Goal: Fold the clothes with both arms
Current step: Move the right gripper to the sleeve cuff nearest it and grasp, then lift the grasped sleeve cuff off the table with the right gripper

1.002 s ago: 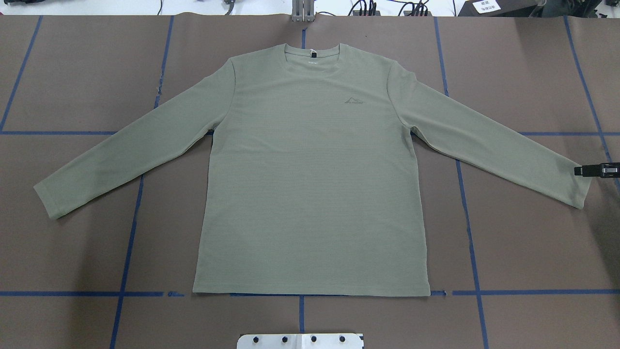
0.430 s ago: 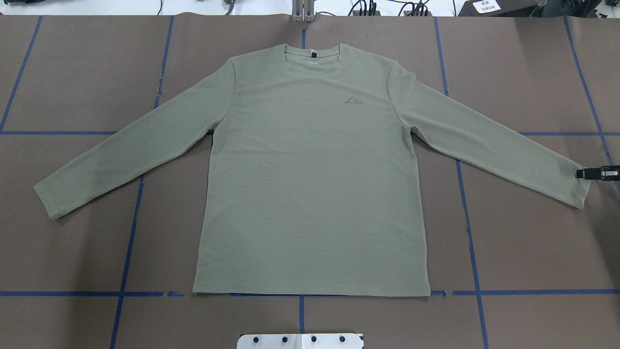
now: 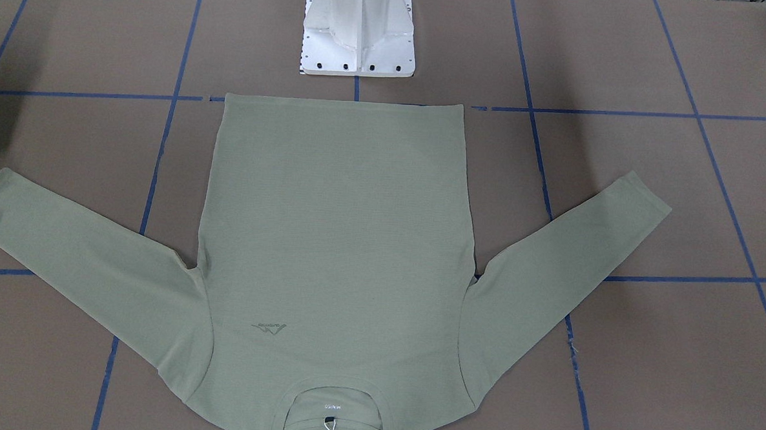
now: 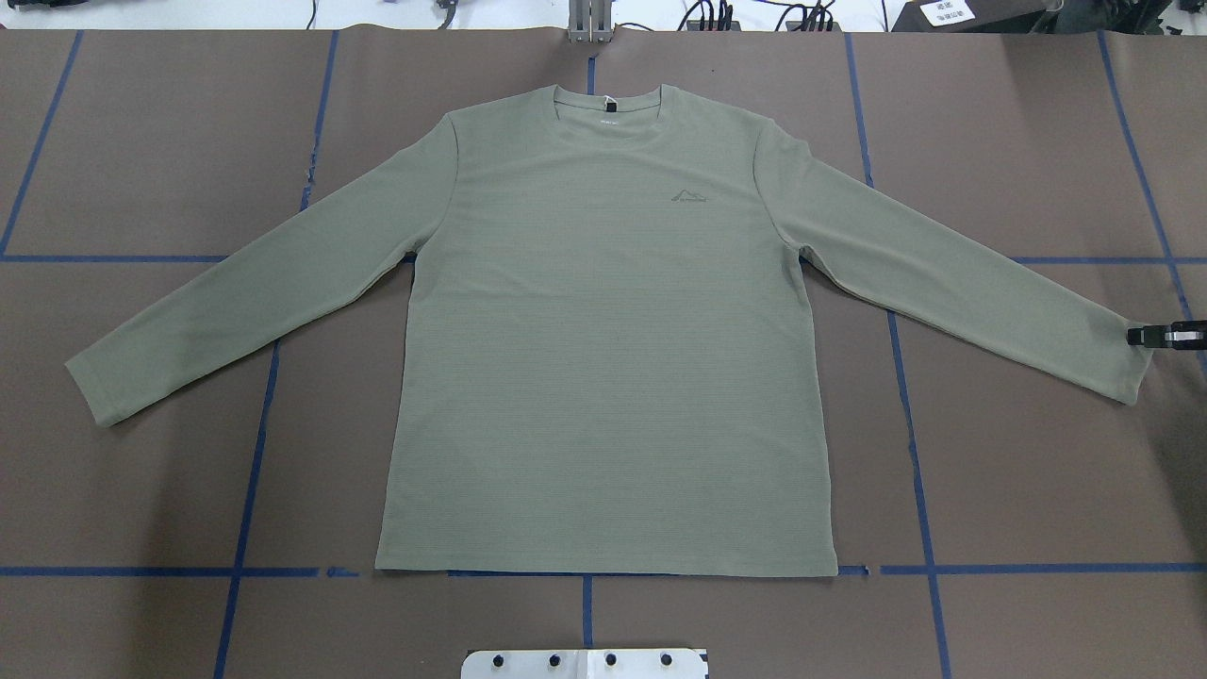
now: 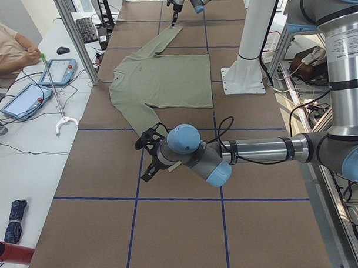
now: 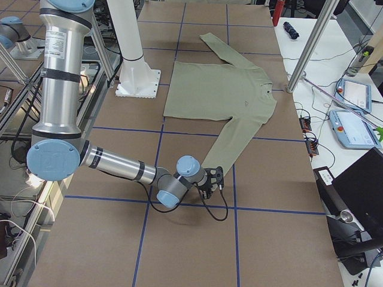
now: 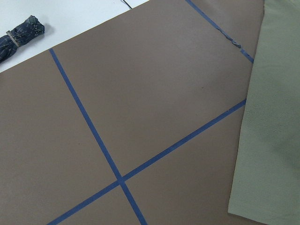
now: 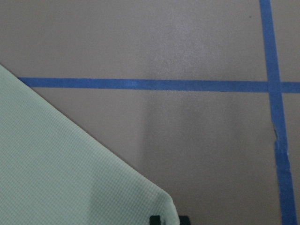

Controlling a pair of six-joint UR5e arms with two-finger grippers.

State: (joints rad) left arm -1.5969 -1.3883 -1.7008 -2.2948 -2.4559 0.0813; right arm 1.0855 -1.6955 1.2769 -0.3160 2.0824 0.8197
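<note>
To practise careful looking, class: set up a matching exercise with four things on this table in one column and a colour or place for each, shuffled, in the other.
1 shirt
2 right gripper
3 pedestal base
4 tape lines

A blue, crossing in a grid
B black, at a sleeve end
C sage green, spread flat
D white, by the shirt's bottom edge

Pairs: 1-C, 2-B, 3-D, 4-A

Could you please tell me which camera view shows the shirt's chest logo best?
Overhead exterior: the chest logo reads upright and sharp. The front-facing view shows it upside down, the side views at most a speck, the wrist views not at all.
</note>
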